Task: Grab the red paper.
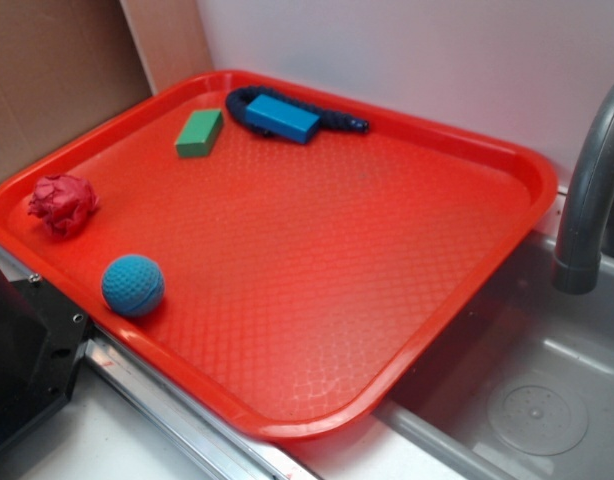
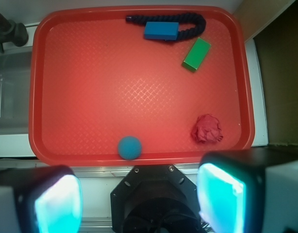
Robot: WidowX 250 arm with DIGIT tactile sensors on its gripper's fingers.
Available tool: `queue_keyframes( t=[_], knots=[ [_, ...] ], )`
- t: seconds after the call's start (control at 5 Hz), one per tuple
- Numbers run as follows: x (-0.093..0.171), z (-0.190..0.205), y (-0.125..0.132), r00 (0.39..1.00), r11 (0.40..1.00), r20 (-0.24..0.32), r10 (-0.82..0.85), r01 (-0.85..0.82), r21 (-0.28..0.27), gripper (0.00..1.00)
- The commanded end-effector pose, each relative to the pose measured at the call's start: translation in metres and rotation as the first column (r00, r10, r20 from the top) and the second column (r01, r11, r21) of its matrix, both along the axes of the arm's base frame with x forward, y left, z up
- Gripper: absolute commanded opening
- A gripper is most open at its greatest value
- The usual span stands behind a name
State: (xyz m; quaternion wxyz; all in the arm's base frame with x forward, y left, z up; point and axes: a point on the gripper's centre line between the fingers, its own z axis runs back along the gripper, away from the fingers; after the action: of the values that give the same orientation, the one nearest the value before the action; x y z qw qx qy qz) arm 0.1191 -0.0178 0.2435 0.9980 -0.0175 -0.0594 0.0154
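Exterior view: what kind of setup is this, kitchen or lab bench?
Probably a toy kitchen sink mock-up: a grey faucet over a grey sink basin, with an orange-red tray of props beside it and cardboard as backdrop.

Looks like a toy kitchen setup: grey sink (image 1: pixel 547 400) with a curved faucet (image 1: pixel 587 200), plus a red plastic tray (image 1: pixel 317 270) on the counter.
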Motion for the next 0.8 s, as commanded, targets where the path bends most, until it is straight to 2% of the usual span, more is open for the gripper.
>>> queue_keyframes(
  t=[0.0,0.2,0.4,0.6],
  knots=[
    [0.0,0.0,0.0,1.0,1.0,0.0,0.0,0.0,0.0,1.0],
    [0.01,-0.045,0.05,0.974,0.973,-0.029,0.223,-0.221,0.073,1.0],
    [0.013,-0.073,0.095,0.889,0.887,0.032,0.457,-0.458,0.057,1.0],
    [0.018,-0.1,0.118,0.802,0.797,0.041,0.596,-0.598,0.084,1.0]
  ],
)
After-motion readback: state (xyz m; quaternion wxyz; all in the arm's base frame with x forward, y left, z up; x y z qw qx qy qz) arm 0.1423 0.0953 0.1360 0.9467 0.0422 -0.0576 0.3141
